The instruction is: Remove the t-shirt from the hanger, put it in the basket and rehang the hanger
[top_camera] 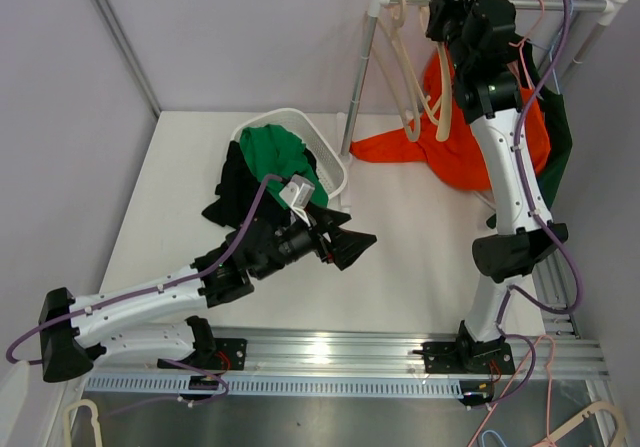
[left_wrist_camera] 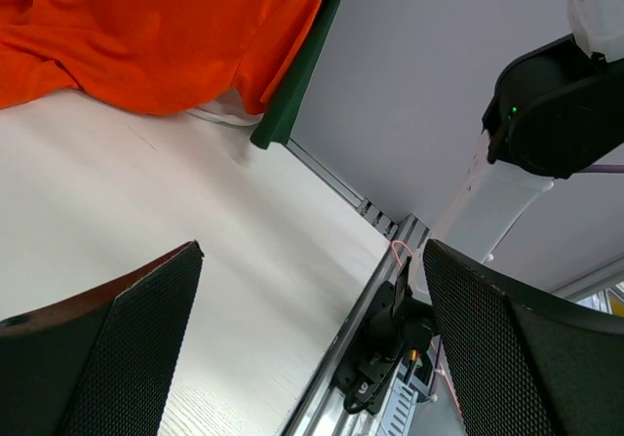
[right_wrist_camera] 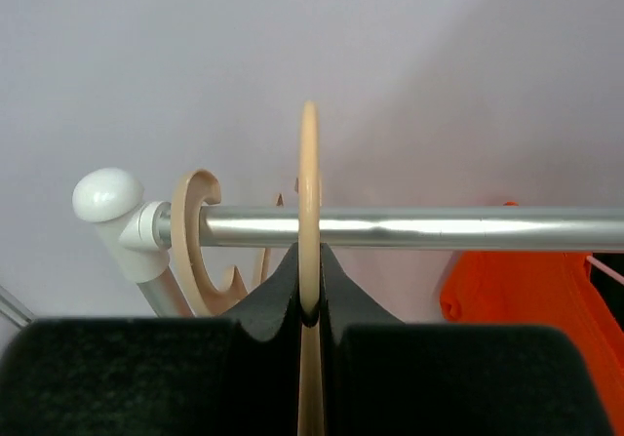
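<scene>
Up close from the right wrist, your right end effector is clamped shut on the hook of a cream hanger, which loops over the rail. A second hanger hangs just beside it, and the orange t-shirt shows below the rail to one side. If you pull before the hook clears the rail, it probably snags. If you tilt it, you risk knocking the second hanger off.

From the left wrist, your left end effector has its jaws wide apart and holds nothing. It hovers over the counter facing the t-shirt's hem. A dark green garment hangs right behind that hem, so a careless reach likely pinches both.

Overhead, the t-shirt hangs beside the right arm with its lower edge trailing onto the counter. The arm hides whether the collar sits on the gripped hanger, so you cannot tell. A dragged hem could catch and tug the rack. The white basket holds a green garment. A black garment spills over its near wall, close to your left arm, and a sweep there may hook it.
</scene>
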